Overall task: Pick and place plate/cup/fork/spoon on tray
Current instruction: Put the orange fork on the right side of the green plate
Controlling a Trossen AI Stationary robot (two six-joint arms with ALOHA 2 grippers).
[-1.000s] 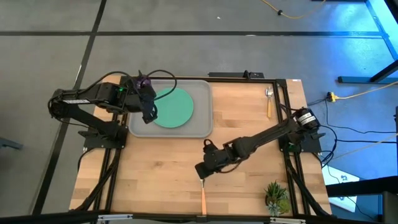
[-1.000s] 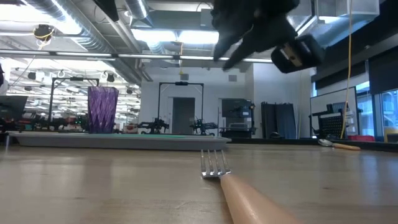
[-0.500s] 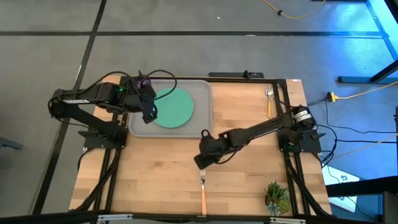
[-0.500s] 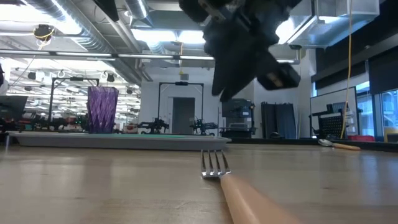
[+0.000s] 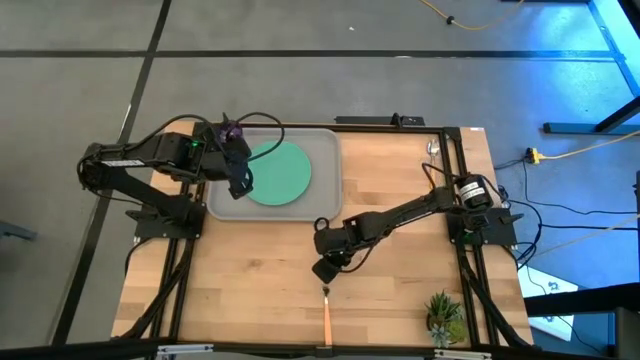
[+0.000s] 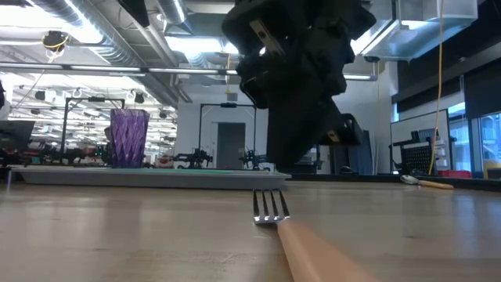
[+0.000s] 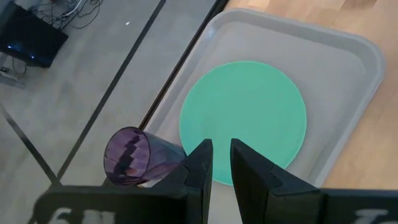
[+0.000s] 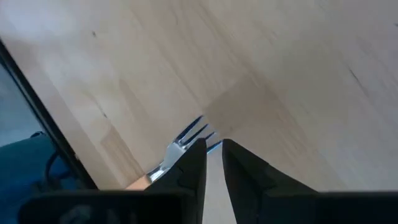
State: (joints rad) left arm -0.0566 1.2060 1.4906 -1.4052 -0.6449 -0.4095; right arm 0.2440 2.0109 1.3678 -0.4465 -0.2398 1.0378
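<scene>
At far left we see the left gripper (image 5: 240, 185) hanging over the grey tray (image 5: 325, 205), fingers nearly pressed together and holding nothing, the translucent purple cup (image 5: 231, 130) upright in the tray's corner beside the flat teal plate (image 5: 278, 172). On the pale wood table (image 5: 240, 280), the right gripper (image 5: 322, 272), fingers a slit apart, has dropped closer to the orange-handled fork (image 5: 325, 312). The spoon (image 5: 433, 150) lies near the far-right edge.
</scene>
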